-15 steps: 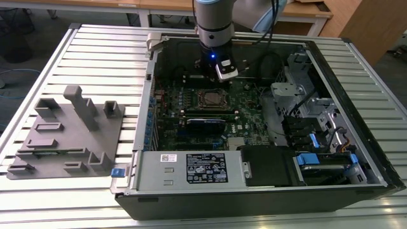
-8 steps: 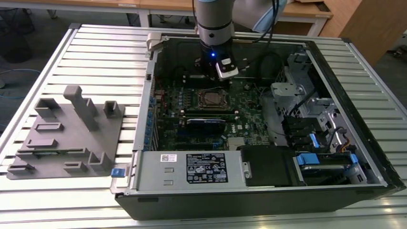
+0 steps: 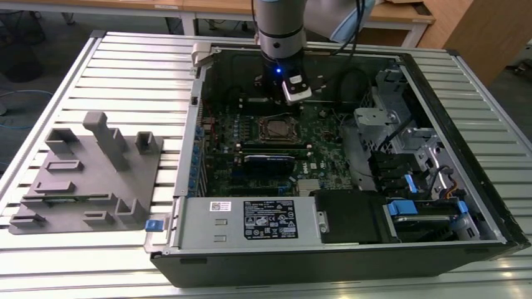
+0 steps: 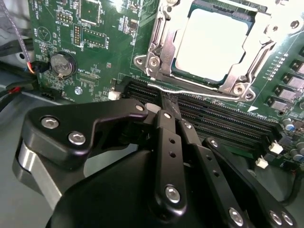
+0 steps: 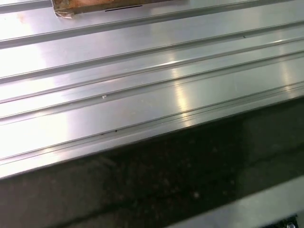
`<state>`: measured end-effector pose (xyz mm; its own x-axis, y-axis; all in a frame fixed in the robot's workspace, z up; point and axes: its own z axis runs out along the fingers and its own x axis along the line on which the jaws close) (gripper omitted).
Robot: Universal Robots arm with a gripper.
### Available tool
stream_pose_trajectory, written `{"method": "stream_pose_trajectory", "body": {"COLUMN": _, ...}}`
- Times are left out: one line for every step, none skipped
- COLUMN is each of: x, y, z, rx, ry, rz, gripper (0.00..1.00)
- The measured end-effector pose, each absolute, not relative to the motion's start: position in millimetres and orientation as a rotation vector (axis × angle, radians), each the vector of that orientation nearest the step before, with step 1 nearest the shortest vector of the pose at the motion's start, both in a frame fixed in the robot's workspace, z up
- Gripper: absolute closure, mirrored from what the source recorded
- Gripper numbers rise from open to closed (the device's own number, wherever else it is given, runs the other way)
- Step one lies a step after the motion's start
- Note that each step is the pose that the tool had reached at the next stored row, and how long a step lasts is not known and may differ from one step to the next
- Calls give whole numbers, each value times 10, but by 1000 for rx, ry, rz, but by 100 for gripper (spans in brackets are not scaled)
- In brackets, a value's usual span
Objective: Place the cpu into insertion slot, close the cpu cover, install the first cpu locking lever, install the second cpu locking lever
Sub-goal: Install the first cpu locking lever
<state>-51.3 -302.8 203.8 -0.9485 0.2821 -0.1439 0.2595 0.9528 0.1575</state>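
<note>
Black two-fingered claw [image 4: 167,102] pinched narrow, fingertips together on the thin silvery wire lever [image 4: 199,91]. At twelve o'clock in the second wrist view, just beyond: dull silver-grey square cpu [image 4: 213,42], seated under the silvery metal cpu cover [image 4: 161,47].

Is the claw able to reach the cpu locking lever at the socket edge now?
Probably yes. In the second wrist view the claw has its fingers together right at the thin locking lever beside the cpu cover, and nothing stands between them.
</note>
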Motion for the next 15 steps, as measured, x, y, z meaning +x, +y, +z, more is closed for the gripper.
{"method": "stream_pose_trajectory", "body": {"x": -513, "y": -3027, "z": 2050, "rx": 411, "ry": 2940, "rz": 208, "gripper": 89}}
{"method": "stream_pose_trajectory", "body": {"x": -513, "y": -3027, "z": 2064, "rx": 411, "ry": 2939, "rz": 211, "gripper": 89}}
{"method": "stream_pose_trajectory", "body": {"x": -512, "y": -3026, "z": 2081, "rx": 411, "ry": 2939, "rz": 214, "gripper": 89}}
{"method": "stream_pose_trajectory", "body": {"x": -512, "y": -3026, "z": 2099, "rx": 411, "ry": 2939, "rz": 215, "gripper": 89}}
{"method": "stream_pose_trajectory", "body": {"x": -512, "y": -3025, "z": 2119, "rx": 411, "ry": 2939, "rz": 217, "gripper": 89}}
{"method": "stream_pose_trajectory", "body": {"x": -512, "y": -3025, "z": 2138, "rx": 411, "ry": 2939, "rz": 219, "gripper": 89}}
{"method": "stream_pose_trajectory", "body": {"x": -512, "y": -3025, "z": 2159, "rx": 411, "ry": 2939, "rz": 220, "gripper": 89}}
{"method": "stream_pose_trajectory", "body": {"x": -512, "y": -3025, "z": 2176, "rx": 412, "ry": 2939, "rz": 221, "gripper": 89}}
{"method": "stream_pose_trajectory", "body": {"x": -512, "y": -3025, "z": 2193, "rx": 412, "ry": 2938, "rz": 223, "gripper": 89}}
{"method": "stream_pose_trajectory", "body": {"x": -512, "y": -3025, "z": 2210, "rx": 412, "ry": 2938, "rz": 224, "gripper": 89}}
{"method": "stream_pose_trajectory", "body": {"x": -512, "y": -3025, "z": 2229, "rx": 412, "ry": 2938, "rz": 225, "gripper": 89}}
{"method": "stream_pose_trajectory", "body": {"x": -512, "y": -3025, "z": 2248, "rx": 412, "ry": 2938, "rz": 225, "gripper": 89}}
{"method": "stream_pose_trajectory", "body": {"x": -512, "y": -3024, "z": 2267, "rx": 412, "ry": 2938, "rz": 226, "gripper": 89}}
{"method": "stream_pose_trajectory", "body": {"x": -512, "y": -3024, "z": 2285, "rx": 412, "ry": 2938, "rz": 226, "gripper": 89}}
{"method": "stream_pose_trajectory", "body": {"x": -512, "y": -3024, "z": 2302, "rx": 412, "ry": 2938, "rz": 227, "gripper": 89}}
